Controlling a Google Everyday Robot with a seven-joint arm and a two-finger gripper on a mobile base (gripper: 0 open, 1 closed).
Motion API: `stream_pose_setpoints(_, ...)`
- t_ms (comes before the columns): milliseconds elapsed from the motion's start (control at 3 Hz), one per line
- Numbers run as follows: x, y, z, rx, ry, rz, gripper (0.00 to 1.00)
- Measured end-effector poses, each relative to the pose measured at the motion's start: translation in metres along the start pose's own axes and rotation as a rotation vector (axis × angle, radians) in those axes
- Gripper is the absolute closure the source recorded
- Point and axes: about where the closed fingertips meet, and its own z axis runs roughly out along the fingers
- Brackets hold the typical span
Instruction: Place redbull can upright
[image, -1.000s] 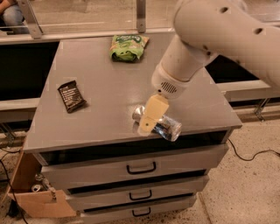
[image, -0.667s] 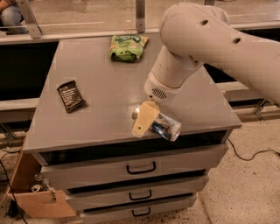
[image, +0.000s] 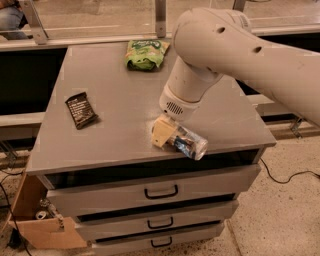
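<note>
The redbull can (image: 191, 144), silver and blue, lies on its side on the grey cabinet top (image: 115, 115), close to the front edge, with its right end pointing toward the front right. My gripper (image: 166, 136) hangs from the big white arm and sits down over the can's left end, touching or nearly touching it. The tan gripper part hides that end of the can.
A green crinkled snack bag (image: 145, 53) lies at the back of the top. A flat black wrapped bar (image: 80, 109) lies at the left. Drawers with black handles (image: 161, 192) are below. A cardboard box (image: 37, 220) stands on the floor at the left.
The arm has swung left and lowered, bringing the gripper down onto the can's left end. The can still lies on its side in about the same spot.
</note>
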Motion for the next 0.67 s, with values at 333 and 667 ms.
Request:
stream_pose_setpoints(333,-0.003,-0.002,-0.006,0.003,-0.004,-0.002,0.95)
stream_pose_setpoints(667,-0.026,-0.043,-0.035,0.071,-0.081,-0.04,1.0)
